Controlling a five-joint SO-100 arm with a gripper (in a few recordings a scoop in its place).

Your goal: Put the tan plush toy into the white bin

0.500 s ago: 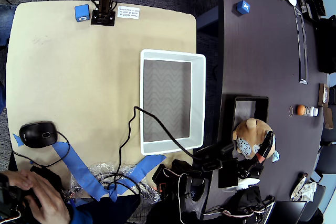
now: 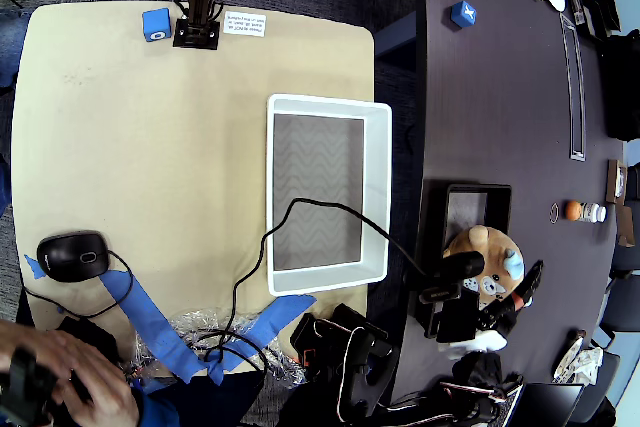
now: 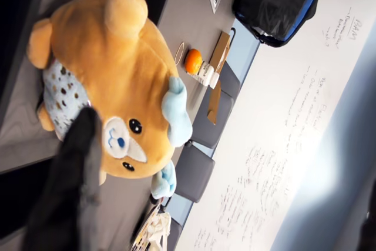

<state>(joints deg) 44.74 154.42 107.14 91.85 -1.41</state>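
Note:
The tan plush toy [image 2: 482, 250] lies on the dark table at the right, across the near end of a black tray [image 2: 497, 197]. In the wrist view the toy [image 3: 111, 69] faces the camera, with its pale blue patterned patch and blue ears showing. My gripper [image 2: 500, 285] is open around the toy. One black finger [image 3: 73, 192] rests against the toy's patch side, and the other finger [image 2: 528, 282] stands off beyond its blue ear. The white bin [image 2: 378, 187], with a grey zigzag bottom, sits to the left on the tan table.
A black cable [image 2: 330, 209] arches over the bin's near right corner. An orange ball [image 2: 572, 209] and a small bottle lie right of the tray. Blue cubes [image 2: 156, 23] [image 2: 462, 14] sit far back. A mouse [image 2: 72, 255], blue tape and a person's hands are at the lower left.
The arm has shifted a little right, and its wrist is still beside the toy. The toy has stayed as it lay, its blue ear has come into view, and the cable has risen over the bin.

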